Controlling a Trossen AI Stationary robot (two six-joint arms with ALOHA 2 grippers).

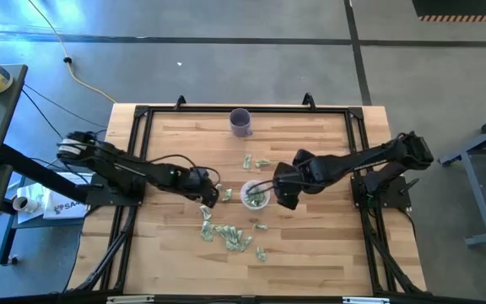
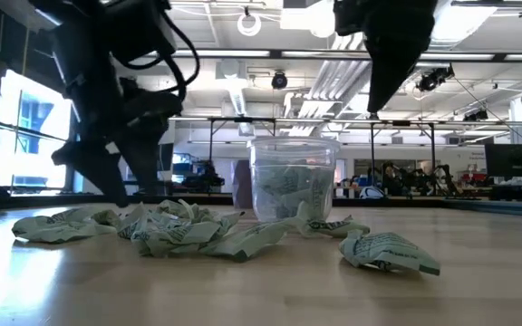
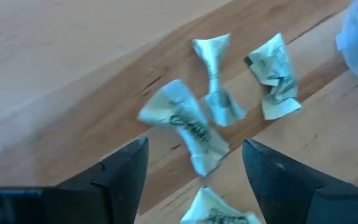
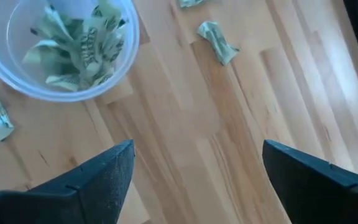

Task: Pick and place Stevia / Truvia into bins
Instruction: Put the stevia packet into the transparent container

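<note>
Now L gripper (image 3: 194,165) spread wide, empty, fingers (image 3: 120,171) straddling a crumpled sachet (image 3: 188,127) on the table (image 1: 175,253); more sachets just beyond. R gripper (image 4: 194,171) also spread, empty; clear cup (image 4: 55,46), part-filled w/ sachets, just ahead of its fingertips.

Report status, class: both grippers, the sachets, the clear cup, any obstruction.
Left gripper open, low over loose sachets. Right gripper open, empty, beside clear cup, which holds several sachets. Nothing blocking.
</note>
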